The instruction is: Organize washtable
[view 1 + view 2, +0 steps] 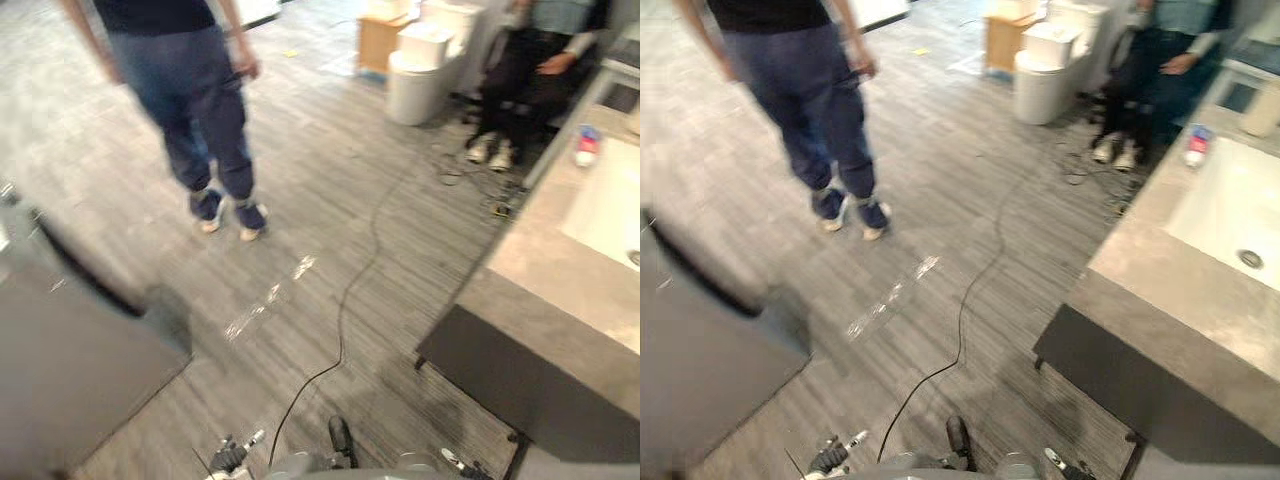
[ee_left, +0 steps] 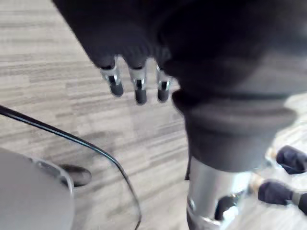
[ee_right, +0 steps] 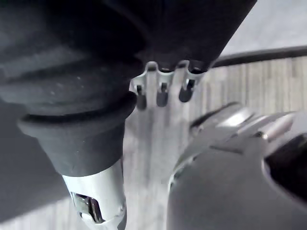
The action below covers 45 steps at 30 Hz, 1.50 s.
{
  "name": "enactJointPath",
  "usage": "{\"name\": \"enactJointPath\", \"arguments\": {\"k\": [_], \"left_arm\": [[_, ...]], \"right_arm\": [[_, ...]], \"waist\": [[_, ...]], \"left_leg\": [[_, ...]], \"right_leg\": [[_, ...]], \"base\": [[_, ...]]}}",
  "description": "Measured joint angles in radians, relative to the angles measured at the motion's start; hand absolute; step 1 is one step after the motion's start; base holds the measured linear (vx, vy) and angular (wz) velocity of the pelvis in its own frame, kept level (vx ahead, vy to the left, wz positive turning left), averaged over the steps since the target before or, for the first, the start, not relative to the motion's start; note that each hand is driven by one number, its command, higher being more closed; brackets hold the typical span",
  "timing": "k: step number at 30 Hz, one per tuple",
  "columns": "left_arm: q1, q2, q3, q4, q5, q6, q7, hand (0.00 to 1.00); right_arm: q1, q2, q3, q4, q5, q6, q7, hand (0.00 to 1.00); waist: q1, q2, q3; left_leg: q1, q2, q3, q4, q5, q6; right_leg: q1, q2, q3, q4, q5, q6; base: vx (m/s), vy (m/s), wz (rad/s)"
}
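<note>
The washtable point(image 1: 540, 262) runs along the right side, a grey-beige stone top with a white sink basin point(image 1: 1225, 205) and its drain point(image 1: 1250, 258). A small red, white and blue tube point(image 1: 586, 145) lies at the basin's far corner, with a beige container point(image 1: 1262, 108) just beyond it. My left hand point(image 2: 138, 85) hangs over the wooden floor, fingers straight and holding nothing. My right hand point(image 3: 162, 94) hangs the same way, empty. Both hands are well away from the washtable.
A person in dark trousers point(image 1: 200, 110) stands on the floor ahead to the left. Another person point(image 1: 530, 70) sits by the washtable's far end. A white toilet with a white box on it and a wooden cabinet point(image 1: 378, 42) stand at the back. A grey surface point(image 1: 70, 370) lies lower left.
</note>
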Motion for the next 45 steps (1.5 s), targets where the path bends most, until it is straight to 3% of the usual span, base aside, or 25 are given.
{"name": "enactJointPath", "arguments": {"k": [1, 2, 4, 12, 19, 23, 24, 32, 38, 41, 45], "left_arm": [[0.012, -0.002, 0.0, 0.003, -0.012, 0.0, -0.001, 0.0], [0.017, 0.001, 0.0, 0.005, -0.023, -0.003, -0.003, 0.0], [0.031, 0.006, 0.002, 0.017, -0.081, -0.001, -0.003, 0.0], [0.051, -0.005, 0.042, 0.033, -0.115, 0.003, -0.021, 0.0], [0.049, 0.003, 0.039, 0.045, -0.04, 0.012, -0.024, 0.0], [0.049, 0.007, 0.03, 0.045, -0.039, 0.011, -0.024, 0.0], [0.048, 0.022, 0.018, 0.055, -0.02, 0.011, -0.023, 0.0], [0.047, 0.022, 0.019, 0.055, -0.02, 0.013, -0.022, 0.0], [0.046, 0.006, 0.044, 0.047, -0.023, 0.018, 0.003, 0.0], [0.046, 0.0, 0.044, 0.034, -0.032, 0.018, 0.011, 0.0], [0.025, -0.006, 0.04, 0.032, -0.042, 0.02, 0.026, 0.0]], "right_arm": [[0.001, -0.006, 0.007, 0.005, -0.004, 0.001, 0.0, 0.0], [-0.002, -0.002, 0.016, 0.006, -0.01, 0.001, 0.002, 0.0], [-0.001, 0.004, 0.037, 0.011, -0.01, -0.001, 0.015, 0.0], [0.004, 0.014, 0.004, 0.025, 0.018, -0.001, 0.02, 0.0], [0.006, 0.011, -0.001, 0.027, 0.059, 0.0, 0.039, 0.0], [0.006, 0.011, 0.0, 0.033, 0.06, 0.003, 0.039, 0.0], [-0.023, 0.004, 0.038, 0.074, 0.055, 0.019, 0.04, 0.0], [-0.027, 0.003, 0.038, 0.071, 0.043, 0.019, 0.039, 0.0], [-0.028, 0.004, 0.039, 0.023, -0.01, 0.022, 0.032, 0.0], [-0.019, 0.006, 0.041, -0.013, -0.011, 0.021, 0.029, 0.0], [0.037, 0.02, 0.035, -0.089, -0.008, 0.013, 0.03, 0.0]], "waist": [[0.005, -0.004, -0.002], [0.02, 0.003, -0.004], [0.023, -0.009, -0.011], [0.008, -0.01, -0.013], [-0.007, 0.001, -0.028], [-0.007, -0.002, -0.033], [-0.007, -0.022, -0.049], [-0.013, -0.017, -0.045], [-0.021, -0.014, -0.027], [-0.02, -0.008, -0.012], [-0.041, 0.019, 0.003]], "left_leg": [[0.016, -0.001, -0.019, -0.037, 0.015, -0.023], [0.035, -0.004, -0.027, -0.073, 0.031, -0.04], [0.047, -0.004, -0.041, -0.139, 0.075, -0.047], [0.091, 0.016, 0.065, -0.216, 0.076, -0.049], [0.084, 0.024, 0.131, -0.216, 0.076, -0.049], [0.084, 0.022, 0.137, -0.216, 0.078, -0.052], [0.123, 0.03, 0.135, -0.217, 0.075, -0.051], [0.122, 0.031, 0.143, -0.217, 0.074, -0.049], [0.131, 0.033, 0.213, -0.217, 0.046, -0.01], [0.146, 0.042, 0.246, -0.217, 0.024, -0.01], [0.182, 0.078, 0.226, -0.216, 0.004, -0.021]], "right_leg": [[0.02, 0.008, -0.011, -0.044, 0.022, -0.028], [0.036, 0.019, -0.017, -0.073, 0.036, -0.027], [0.045, 0.03, -0.041, -0.115, 0.059, -0.016], [0.054, 0.039, -0.019, -0.133, 0.067, -0.023], [0.04, 0.038, 0.022, -0.166, 0.072, -0.031], [0.044, 0.035, 0.022, -0.179, 0.073, -0.031], [0.097, 0.041, -0.014, -0.208, 0.095, -0.028], [0.09, 0.042, -0.005, -0.202, 0.093, -0.029], [0.054, 0.03, 0.042, -0.129, 0.09, -0.035], [0.028, 0.028, 0.047, -0.065, 0.097, -0.045], [-0.095, 0.045, 0.037, 0.202, 0.133, -0.089]], "base": [[-0.01, -0.005, 0.37], [-0.08, 0.012, 0.27], [-0.08, -0.062, 0.22], [-0.07, -0.052, 0.0], [0.01, -0.017, -0.24], [0.03, -0.018, -0.07], [0.0, 0.0, 0.0], [0.0, 0.0, -0.02], [0.0, -0.013, -0.27], [-0.01, -0.006, -0.41], [0.06, 0.004, -0.01]]}}
